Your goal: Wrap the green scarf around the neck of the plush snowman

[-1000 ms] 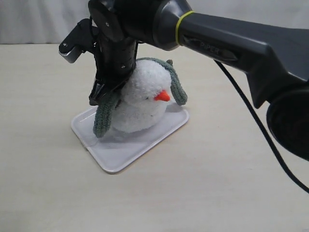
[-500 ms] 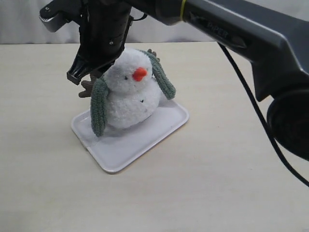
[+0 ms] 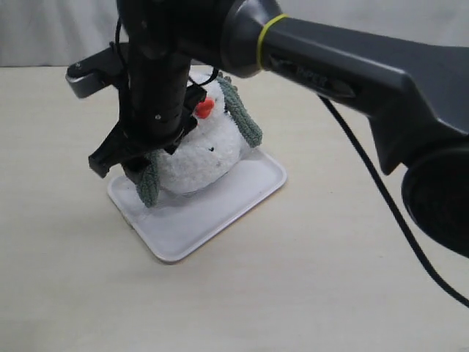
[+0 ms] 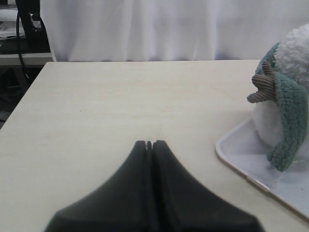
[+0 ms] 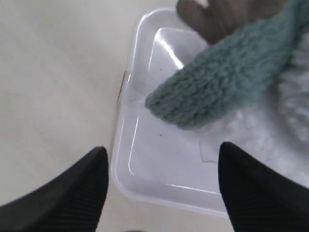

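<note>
The plush snowman stands on a white tray, orange nose facing the camera. The green scarf lies over its neck, and one end hangs down its left side. My right gripper is open, beside that hanging end, and holds nothing. The right wrist view shows the scarf end and a brown twig arm beyond the open right gripper, above the tray. My left gripper is shut and empty, well away from the snowman.
The right arm's dark body crosses the scene from the right and hides part of the snowman's head. The tray corner sits on a pale wooden table. A white curtain hangs behind the table.
The right gripper has shifted sideways from near the snowman's head to above the tray's left edge beside the hanging scarf end. The snowman came upright from its earlier tilt.
</note>
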Robot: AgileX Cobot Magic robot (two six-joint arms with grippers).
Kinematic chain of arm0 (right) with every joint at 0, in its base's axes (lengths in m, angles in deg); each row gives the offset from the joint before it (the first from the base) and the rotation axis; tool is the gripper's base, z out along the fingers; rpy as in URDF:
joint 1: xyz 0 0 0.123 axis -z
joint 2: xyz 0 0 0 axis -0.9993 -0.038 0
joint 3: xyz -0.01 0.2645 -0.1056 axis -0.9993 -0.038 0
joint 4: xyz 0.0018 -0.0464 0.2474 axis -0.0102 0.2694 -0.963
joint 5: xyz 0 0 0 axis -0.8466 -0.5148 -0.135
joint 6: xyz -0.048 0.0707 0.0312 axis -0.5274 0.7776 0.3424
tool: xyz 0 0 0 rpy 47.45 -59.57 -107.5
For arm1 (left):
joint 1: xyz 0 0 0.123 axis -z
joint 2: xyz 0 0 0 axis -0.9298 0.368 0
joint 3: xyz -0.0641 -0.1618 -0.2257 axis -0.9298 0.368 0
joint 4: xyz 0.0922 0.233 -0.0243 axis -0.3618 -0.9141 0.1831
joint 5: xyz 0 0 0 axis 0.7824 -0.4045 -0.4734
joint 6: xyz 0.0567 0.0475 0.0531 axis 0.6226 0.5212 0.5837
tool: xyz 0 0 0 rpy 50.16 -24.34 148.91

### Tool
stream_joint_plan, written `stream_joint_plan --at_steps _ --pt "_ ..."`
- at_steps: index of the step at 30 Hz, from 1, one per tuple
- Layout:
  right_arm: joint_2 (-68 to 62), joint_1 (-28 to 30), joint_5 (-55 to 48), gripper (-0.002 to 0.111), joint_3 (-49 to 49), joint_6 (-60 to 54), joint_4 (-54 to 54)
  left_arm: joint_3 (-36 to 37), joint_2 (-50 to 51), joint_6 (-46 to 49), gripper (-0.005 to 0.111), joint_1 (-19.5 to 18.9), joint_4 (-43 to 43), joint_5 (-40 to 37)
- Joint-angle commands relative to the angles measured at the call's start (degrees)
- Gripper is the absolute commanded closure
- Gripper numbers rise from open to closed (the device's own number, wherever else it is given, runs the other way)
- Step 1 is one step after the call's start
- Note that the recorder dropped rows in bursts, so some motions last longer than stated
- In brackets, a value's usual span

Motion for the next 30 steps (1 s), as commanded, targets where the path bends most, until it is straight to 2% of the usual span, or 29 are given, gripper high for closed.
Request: stream_joint_plan --at_steps 1,9,15,23,28,29,30 --pt "0.4 -2.58 1.11 0.046 -2.34 7.86 8.01 0.14 -0.15 -0.33 0.107 -0.1 0.09 0.71" --pt "0.28 -4.85 9.22 0.046 -3.91 12.73 9.7 0.14 -0.15 -0.33 0.107 -0.1 0.09 0.71" --pt "0.06 -4.99 5.71 0.046 -4.02 20.42 19.47 0.14 -0.15 -0.33 0.107 -0.1 0.09 0.71" --pt "-0.3 -4.99 12.86 0.046 -6.49 20.82 14.52 0.14 -0.15 -0.33 0.107 -0.1 0.09 0.71" --pt "-1.21 -5.08 12.99 0.046 -6.49 20.82 14.29 0.14 -0.15 -0.33 0.107 -0.1 0.09 0.71" --pt "-1.43 -5.08 13.43 0.048 -6.49 20.7 14.29 0.14 -0.15 -0.33 0.107 -0.1 0.09 0.71" --pt "-1.67 -5.08 14.37 0.055 -6.49 20.55 14.49 0.14 -0.15 -0.33 0.107 -0.1 0.09 0.71"
